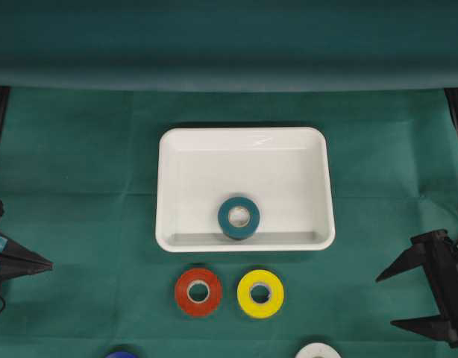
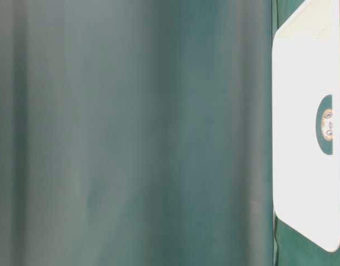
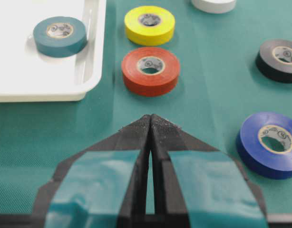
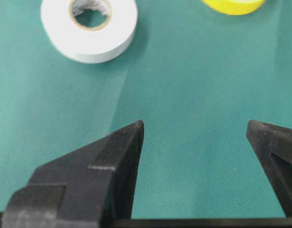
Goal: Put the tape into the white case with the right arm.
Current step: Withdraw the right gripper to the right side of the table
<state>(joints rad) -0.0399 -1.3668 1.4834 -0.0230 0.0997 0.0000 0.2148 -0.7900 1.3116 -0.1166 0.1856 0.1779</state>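
- Teal tape [image 1: 239, 217] already lies inside the white case [image 1: 177, 160].
- Red tape [image 1: 198, 291] and other rolls wait outside on the cloth.
- Right gripper [image 1: 389, 300] is wide open and empty; left gripper [image 3: 150, 122] is closed on nothing.

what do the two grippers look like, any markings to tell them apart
The left gripper has black pointed fingers with light-blue tape patches on their upper faces. The right gripper is plain matte black, with two long fingers tapering to points and no patches.
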